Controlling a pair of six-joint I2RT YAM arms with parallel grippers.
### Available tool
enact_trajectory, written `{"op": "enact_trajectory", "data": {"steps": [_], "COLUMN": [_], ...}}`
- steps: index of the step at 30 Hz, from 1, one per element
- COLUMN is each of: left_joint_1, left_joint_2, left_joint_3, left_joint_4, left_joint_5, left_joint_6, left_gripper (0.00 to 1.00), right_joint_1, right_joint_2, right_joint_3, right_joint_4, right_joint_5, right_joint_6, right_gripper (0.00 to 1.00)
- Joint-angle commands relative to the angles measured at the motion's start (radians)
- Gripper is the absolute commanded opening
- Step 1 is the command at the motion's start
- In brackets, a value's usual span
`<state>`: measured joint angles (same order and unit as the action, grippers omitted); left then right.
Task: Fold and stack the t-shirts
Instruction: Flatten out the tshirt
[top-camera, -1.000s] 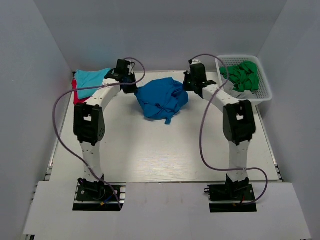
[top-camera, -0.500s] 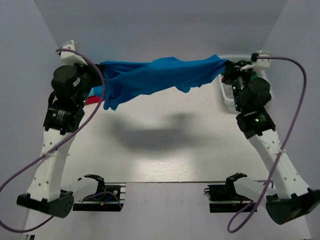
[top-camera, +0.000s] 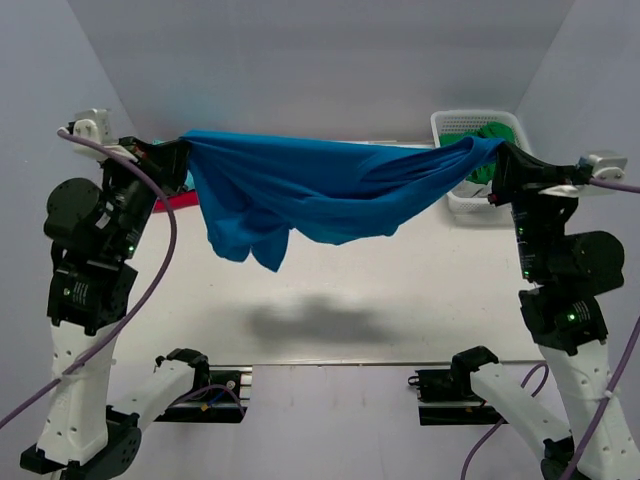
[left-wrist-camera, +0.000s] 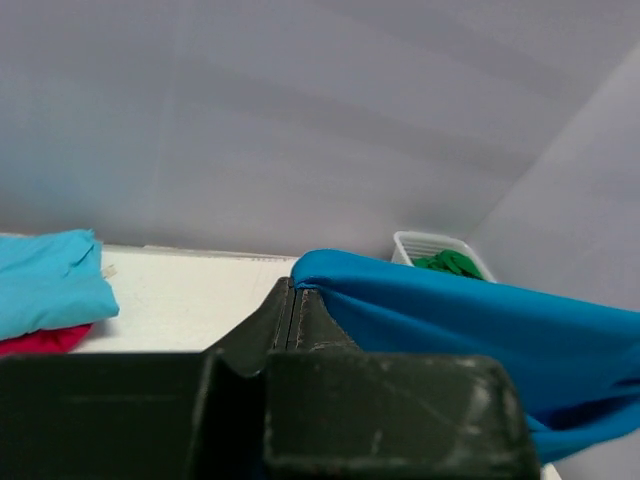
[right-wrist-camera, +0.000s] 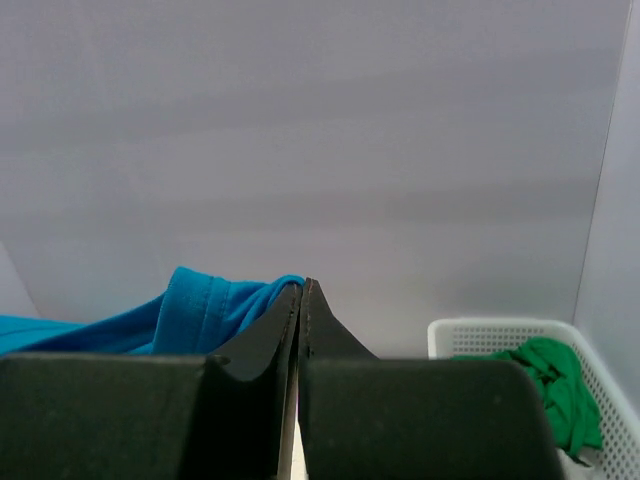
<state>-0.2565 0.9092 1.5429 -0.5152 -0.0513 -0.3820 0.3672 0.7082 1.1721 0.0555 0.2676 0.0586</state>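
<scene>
The royal-blue t-shirt (top-camera: 320, 190) hangs stretched in the air between my two grippers, high above the table, its middle sagging and a bunch drooping at the left. My left gripper (top-camera: 178, 155) is shut on its left end; the cloth leaves the closed jaws in the left wrist view (left-wrist-camera: 296, 287). My right gripper (top-camera: 497, 160) is shut on its right end, the blue hem at the fingertips in the right wrist view (right-wrist-camera: 303, 284). A turquoise t-shirt (left-wrist-camera: 45, 285) lies folded on a red t-shirt (left-wrist-camera: 40, 340) at the table's far left.
A white basket (top-camera: 470, 125) with green cloth (right-wrist-camera: 550, 385) stands at the far right corner, partly behind the shirt. The shirt's shadow falls on the white table (top-camera: 400, 300). Grey walls enclose the back and sides.
Both arms have lifted the blue shirt from a crumpled heap on the table, raised it high and pulled it apart; since half a second ago the grippers moved further outward and the shirt spread wider.
</scene>
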Motion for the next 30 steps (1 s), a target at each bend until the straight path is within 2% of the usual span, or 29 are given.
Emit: {"op": "enact_trajectory", "data": {"steps": [1,7,10,15,18,19,21,23,24,27,28,29,30], "left_joint_1": [0.013,0.013,0.013,0.013,0.023,0.023,0.023,0.034,0.034,0.043,0.043,0.043,0.052], "left_joint_2": [-0.053,-0.101,-0.089,0.014,0.187,0.295,0.415,0.555,0.706,0.934,0.954,0.955,0.955], "left_joint_3": [0.075,0.118,0.118,-0.007,-0.018,-0.018,-0.067,-0.058,-0.005,0.134,0.134,0.134,0.113], "left_joint_4": [0.040,0.018,0.004,0.009,-0.041,-0.042,-0.023,-0.038,-0.111,-0.258,-0.276,-0.276,-0.276], "left_joint_5": [0.050,0.125,0.116,0.107,0.061,0.032,0.021,0.057,0.057,0.048,0.062,0.073,0.073], "left_joint_6": [0.023,0.023,0.011,-0.069,-0.112,-0.112,-0.098,-0.084,-0.093,-0.124,-0.124,-0.124,-0.124], "left_gripper": [0.00,0.00,0.00,0.00,0.00,0.00,0.00,0.00,0.00,0.30,0.57,0.70,0.99], "right_joint_1": [-0.008,-0.007,-0.005,-0.007,-0.011,-0.014,-0.024,-0.048,-0.053,-0.074,-0.077,-0.076,-0.077], "right_joint_2": [-0.044,-0.112,-0.107,-0.038,0.089,0.124,0.290,0.424,0.515,0.701,0.744,0.760,0.780], "right_joint_3": [0.058,0.086,0.089,0.002,-0.069,-0.093,-0.130,-0.167,-0.170,-0.106,-0.066,-0.055,-0.045], "right_joint_4": [-0.006,-0.095,-0.146,-0.146,-0.147,-0.149,-0.155,-0.143,-0.149,-0.244,-0.258,-0.272,-0.304], "right_joint_5": [-0.033,-0.122,-0.094,0.007,0.051,0.083,0.120,0.044,-0.005,-0.043,-0.047,-0.051,-0.080], "right_joint_6": [-0.054,-0.088,-0.075,-0.027,0.024,0.032,0.096,0.147,0.183,0.267,0.261,0.259,0.247], "right_gripper": [0.00,0.00,0.00,0.00,0.00,0.00,0.00,0.00,0.00,0.00,0.07,0.15,0.24]}}
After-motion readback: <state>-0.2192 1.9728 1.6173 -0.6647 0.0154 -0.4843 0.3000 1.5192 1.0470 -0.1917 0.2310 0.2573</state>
